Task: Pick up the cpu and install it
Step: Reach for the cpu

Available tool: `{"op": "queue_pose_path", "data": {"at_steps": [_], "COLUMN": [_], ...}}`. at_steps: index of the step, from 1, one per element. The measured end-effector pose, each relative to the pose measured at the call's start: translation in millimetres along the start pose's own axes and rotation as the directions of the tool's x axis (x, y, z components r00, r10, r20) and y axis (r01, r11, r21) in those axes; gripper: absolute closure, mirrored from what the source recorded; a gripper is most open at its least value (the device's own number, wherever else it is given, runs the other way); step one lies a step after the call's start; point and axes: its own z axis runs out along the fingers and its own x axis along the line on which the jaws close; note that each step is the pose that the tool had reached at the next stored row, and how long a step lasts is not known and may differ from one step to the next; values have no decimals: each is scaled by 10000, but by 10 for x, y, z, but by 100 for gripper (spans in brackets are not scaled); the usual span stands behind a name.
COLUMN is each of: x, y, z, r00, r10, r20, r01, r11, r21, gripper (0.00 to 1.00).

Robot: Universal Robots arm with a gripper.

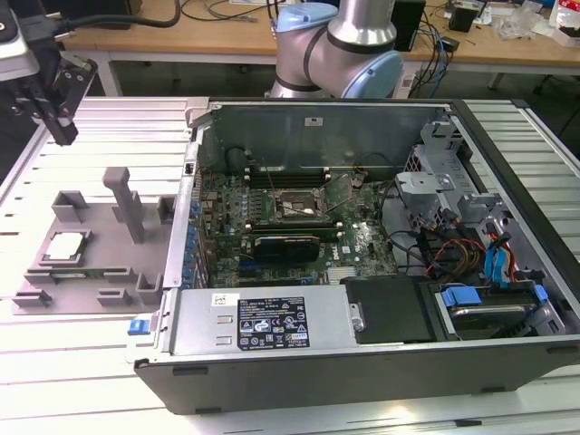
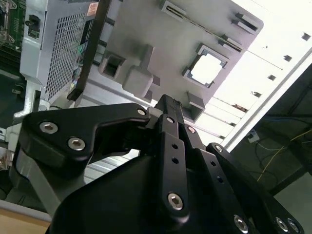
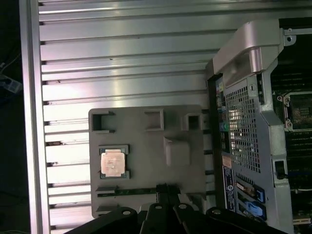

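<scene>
I see my jaws closed, empty, above slatted tabletop (image 1: 109, 136) beyond the tray (image 1: 109, 272) edge; the cpu (image 1: 66, 246) lies in its pocket.

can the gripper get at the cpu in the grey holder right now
Probably yes. The cpu lies uncovered in its pocket on the grey holder, and the gripper hangs in open air above the table beyond it. The holder's tall post stands apart from the chip. The jaws look shut, though.
</scene>
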Motion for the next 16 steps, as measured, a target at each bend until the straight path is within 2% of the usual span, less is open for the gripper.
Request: {"op": "queue_pose_path", "data": {"at_steps": [2, 4, 7, 11, 13, 16], "x": [43, 122, 211, 286, 366, 414], "y": [-2, -7, -15, -25, -34, -40], "z": [1, 8, 46, 134, 209, 264], "r00": [10000, 10000, 10000, 10000, 10000, 10000], "r10": [0, 1, 1, 0, 0, 1], "r20": [3, 4, 6, 5, 6, 5], "r01": [0, -1, -1, 0, 0, -1], "r11": [10000, 10000, 10000, 10000, 10000, 10000], "r21": [-2, -1, -2, -1, -2, -1], "gripper": [89, 89, 89, 89, 89, 89]}}
